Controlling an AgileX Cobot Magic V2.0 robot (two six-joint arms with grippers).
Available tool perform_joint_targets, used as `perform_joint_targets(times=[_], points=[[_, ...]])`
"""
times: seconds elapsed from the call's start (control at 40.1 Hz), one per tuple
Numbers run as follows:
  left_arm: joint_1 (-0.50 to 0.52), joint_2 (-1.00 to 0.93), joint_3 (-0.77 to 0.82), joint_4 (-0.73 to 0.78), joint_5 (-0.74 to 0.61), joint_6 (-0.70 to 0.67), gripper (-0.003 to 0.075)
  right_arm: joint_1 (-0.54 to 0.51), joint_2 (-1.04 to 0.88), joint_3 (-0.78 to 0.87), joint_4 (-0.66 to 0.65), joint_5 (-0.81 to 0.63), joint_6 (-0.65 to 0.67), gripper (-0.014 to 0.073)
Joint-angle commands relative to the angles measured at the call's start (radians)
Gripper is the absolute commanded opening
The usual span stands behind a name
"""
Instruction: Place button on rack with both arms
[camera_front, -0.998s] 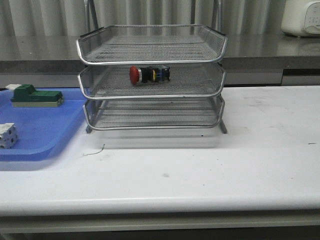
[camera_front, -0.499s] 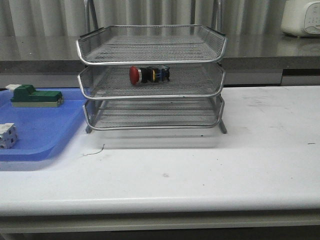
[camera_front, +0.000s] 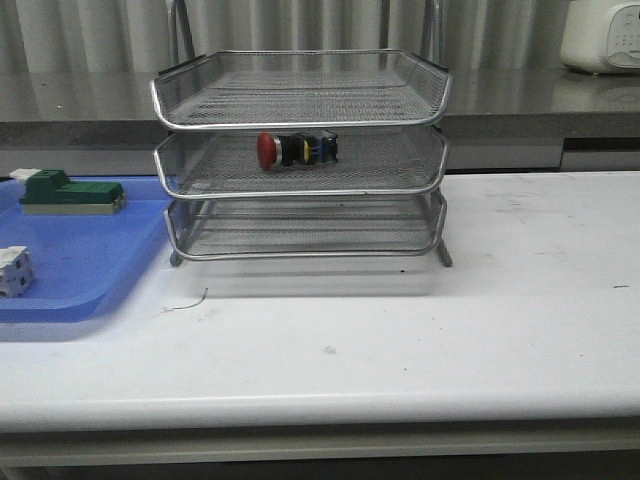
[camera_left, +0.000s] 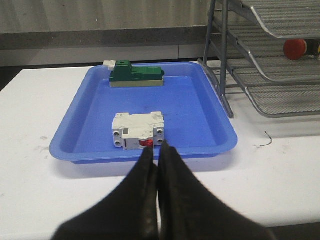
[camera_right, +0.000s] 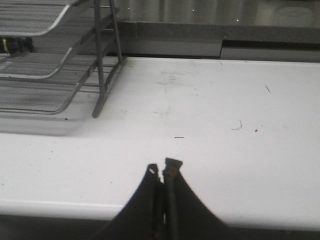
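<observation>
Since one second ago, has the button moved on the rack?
No. In the front view the button lies on its side on the middle tier of the rack, in the same place under the top tray's rim as before.

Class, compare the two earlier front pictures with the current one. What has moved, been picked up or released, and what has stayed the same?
Almost nothing changed. The rack and the button on its middle tier sit a touch further left in the picture than before, a barely visible shift. Nothing was taken hold of or let go. The button lies on its side as before, and the green block and white block stay in the blue tray.
</observation>
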Motion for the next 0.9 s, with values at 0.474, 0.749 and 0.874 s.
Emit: perform_joint_targets(times=[0.474,0.749,0.874], points=[[0.002,-0.022,0.011,-0.007,-0.076,-0.007,-0.0019,-0.025,-0.023,0.016,0.008,-0.115,0.0,-0.006],[0.002,-0.022,0.011,-0.007,-0.076,-0.007,-0.0019,-0.025,-0.023,0.016,0.008,-0.115,0.0,-0.006],[0.002,-0.022,0.011,-0.007,-0.076,-0.007,-0.0019,-0.025,-0.023,0.016,0.008,-0.115,0.0,-0.006]])
